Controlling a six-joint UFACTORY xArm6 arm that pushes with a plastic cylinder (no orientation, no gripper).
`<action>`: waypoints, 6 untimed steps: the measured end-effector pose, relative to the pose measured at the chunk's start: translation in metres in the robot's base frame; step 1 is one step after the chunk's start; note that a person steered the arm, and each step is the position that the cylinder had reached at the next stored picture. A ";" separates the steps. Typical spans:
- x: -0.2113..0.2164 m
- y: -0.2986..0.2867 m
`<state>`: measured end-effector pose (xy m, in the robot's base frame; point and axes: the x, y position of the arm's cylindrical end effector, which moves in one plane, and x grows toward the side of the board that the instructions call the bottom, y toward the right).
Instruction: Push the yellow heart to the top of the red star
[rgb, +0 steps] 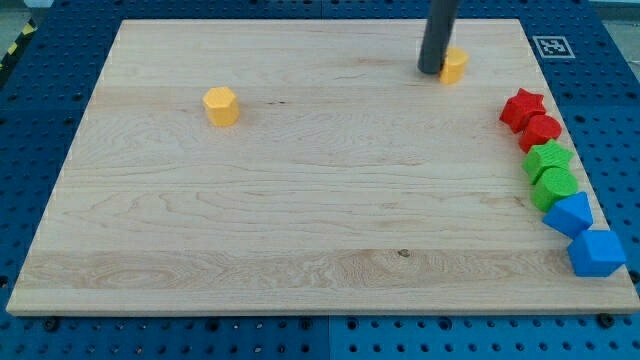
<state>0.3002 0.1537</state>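
rod hides part of yellow heart (455, 65); my tip (431, 71) touches it; no pincer visible, state unknowable.

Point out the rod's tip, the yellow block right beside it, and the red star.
my tip (432, 71): camera view, the rod's very bottom end.
yellow heart (455, 65): camera view, its visible top face.
red star (522, 106): camera view, centre of its top face.
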 end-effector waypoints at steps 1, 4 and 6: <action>0.000 0.001; 0.009 0.031; 0.009 0.049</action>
<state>0.3093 0.2026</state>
